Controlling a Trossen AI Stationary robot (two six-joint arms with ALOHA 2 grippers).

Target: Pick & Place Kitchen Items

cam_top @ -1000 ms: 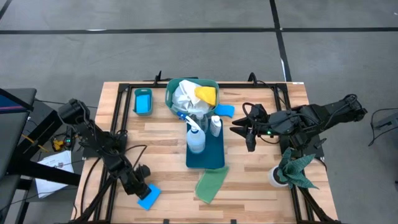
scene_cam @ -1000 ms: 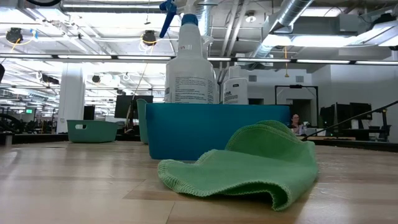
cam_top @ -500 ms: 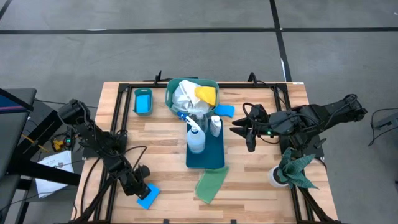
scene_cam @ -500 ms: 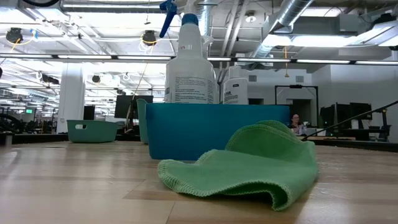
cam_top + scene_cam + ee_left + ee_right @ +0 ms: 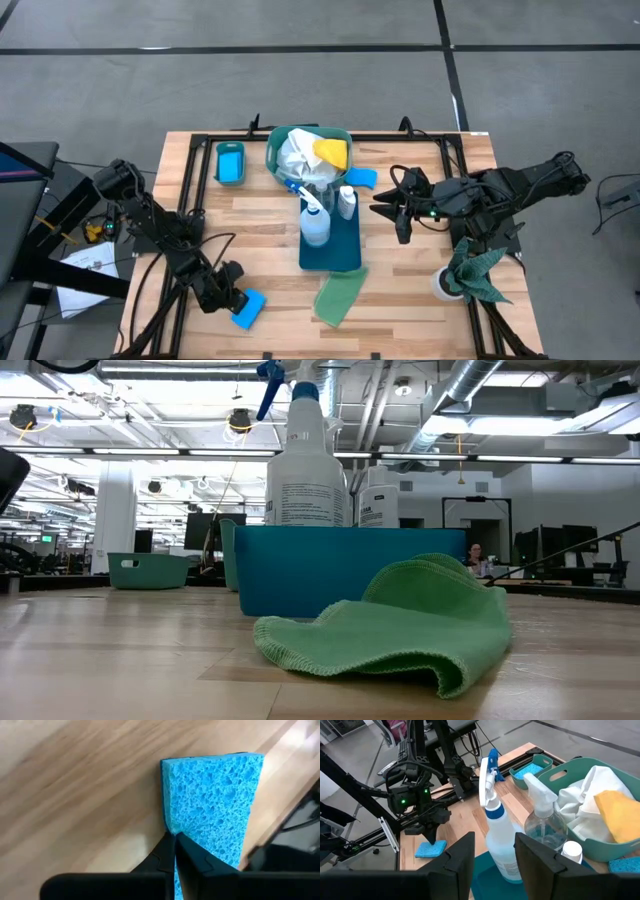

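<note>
Overhead, the left gripper (image 5: 237,301) sits near the table's front left corner, its fingertips hidden against a blue sponge (image 5: 248,309) whose long axis runs diagonally toward the front edge, while the right gripper (image 5: 385,210) waits open beside the blue tray (image 5: 340,257) holding the spray bottle (image 5: 314,222). Low down, that tray hides the bottle bases, the green cloth (image 5: 400,625) lies crumpled in front of it, and neither gripper can be made out. At the left wrist, dark fingers (image 5: 172,855) are pinched shut on the sponge's corner, its far edge lying on the table top; the right wrist view shows its own fingers apart, the bottle upright.
</note>
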